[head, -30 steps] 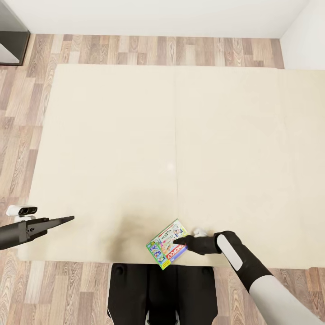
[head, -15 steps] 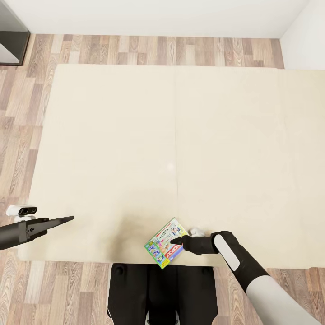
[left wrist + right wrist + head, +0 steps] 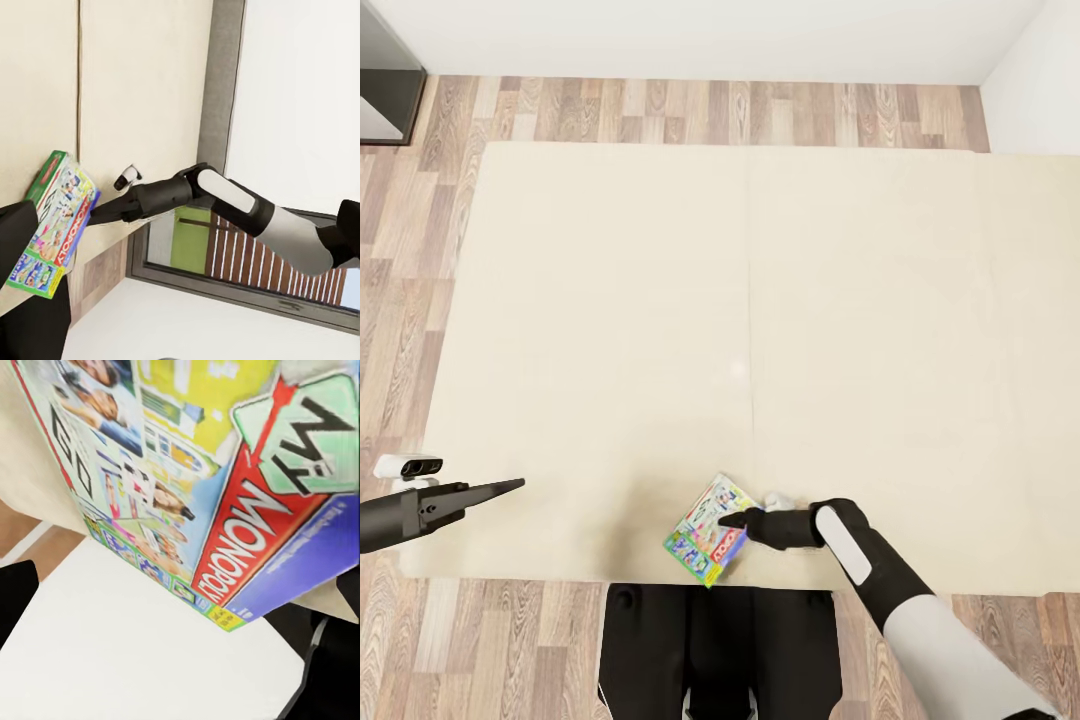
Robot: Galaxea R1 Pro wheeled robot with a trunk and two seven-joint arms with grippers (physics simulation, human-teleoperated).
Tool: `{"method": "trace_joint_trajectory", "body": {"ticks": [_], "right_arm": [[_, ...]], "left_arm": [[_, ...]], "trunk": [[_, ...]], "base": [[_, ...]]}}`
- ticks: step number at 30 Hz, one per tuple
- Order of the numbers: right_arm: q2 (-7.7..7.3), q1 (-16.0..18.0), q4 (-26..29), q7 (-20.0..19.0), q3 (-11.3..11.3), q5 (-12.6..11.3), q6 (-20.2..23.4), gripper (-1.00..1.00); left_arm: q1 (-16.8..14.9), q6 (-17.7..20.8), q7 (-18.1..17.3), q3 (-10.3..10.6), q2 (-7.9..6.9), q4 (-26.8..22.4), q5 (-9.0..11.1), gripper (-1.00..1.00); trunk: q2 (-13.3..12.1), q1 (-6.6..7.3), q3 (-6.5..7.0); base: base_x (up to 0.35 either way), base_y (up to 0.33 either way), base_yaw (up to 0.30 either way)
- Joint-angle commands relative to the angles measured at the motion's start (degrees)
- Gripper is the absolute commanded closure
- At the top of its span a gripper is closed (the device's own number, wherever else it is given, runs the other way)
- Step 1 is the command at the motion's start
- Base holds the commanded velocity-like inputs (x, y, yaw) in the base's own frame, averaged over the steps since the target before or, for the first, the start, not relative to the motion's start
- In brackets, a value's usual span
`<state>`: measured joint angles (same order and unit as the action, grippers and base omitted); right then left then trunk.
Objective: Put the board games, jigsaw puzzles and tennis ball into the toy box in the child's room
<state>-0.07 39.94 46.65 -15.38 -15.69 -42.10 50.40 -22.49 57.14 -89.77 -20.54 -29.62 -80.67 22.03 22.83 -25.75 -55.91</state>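
The Monopoly board game (image 3: pixel 706 529) is at the near edge of the bed (image 3: pixel 610 330), just in front of the robot's dark base (image 3: pixel 720 650), and it stands tilted with one corner lifted off the beige mattress rather than lying flat. The right pincer (image 3: pixel 738 520) reaches in from the right and is clamped on the box's right-hand edge, its dark fingers pressed against the printed face; in the left wrist view the same box (image 3: pixel 54 221) shows canted up beside the mattress edge with the right arm (image 3: pixel 225 202) stretched to it. In the right wrist view the box (image 3: pixel 202 480) sits very close, red "Monopoly" band and blue strip plainly legible, with pale mattress and a strip of wood floor behind it. The left pincer (image 3: pixel 510 486) hangs well apart at the left, over the near left corner of the bed, touching nothing; its fingers read as one thin dark wedge, so I cannot tell whether they are parted or together. The rest of the mattress is bare. Wood-plank floor (image 3: pixel 420 300) runs along the bed's left side and far side, a dark piece of furniture (image 3: pixel 385 90) stands at the far left corner, and a white wall (image 3: pixel 710 40) closes the far side.
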Motion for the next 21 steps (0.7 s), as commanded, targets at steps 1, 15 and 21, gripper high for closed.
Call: {"method": "trace_joint_trajectory", "body": {"ticks": [1, 15, 21], "right_arm": [[0.08, 0.45, 0.03, -0.41, 0.01, 0.52, 0.18, -1.00], [2.01, 4.34, -0.57, 6.65, 0.01, 0.36, 0.57, -1.00], [4.34, 5.00, -1.50, 8.32, -0.03, 0.35, 0.43, -1.00]], "left_arm": [[-0.01, 0.61, -0.23, 0.02, -0.01, -0.01, -0.03, -1.00], [-0.01, 0.60, -0.19, 0.06, 0.00, -0.01, -0.05, -1.00], [-0.01, 0.60, -0.15, 0.06, 0.00, -0.01, -0.05, -1.00]], "trunk": [[0.09, -0.03, -0.06], [0.09, -0.03, -0.06], [0.09, -0.03, -0.06]], "base": [[0.000, 0.000, 0.000], [0.000, 0.000, 0.000], [0.000, 0.000, 0.000]]}}
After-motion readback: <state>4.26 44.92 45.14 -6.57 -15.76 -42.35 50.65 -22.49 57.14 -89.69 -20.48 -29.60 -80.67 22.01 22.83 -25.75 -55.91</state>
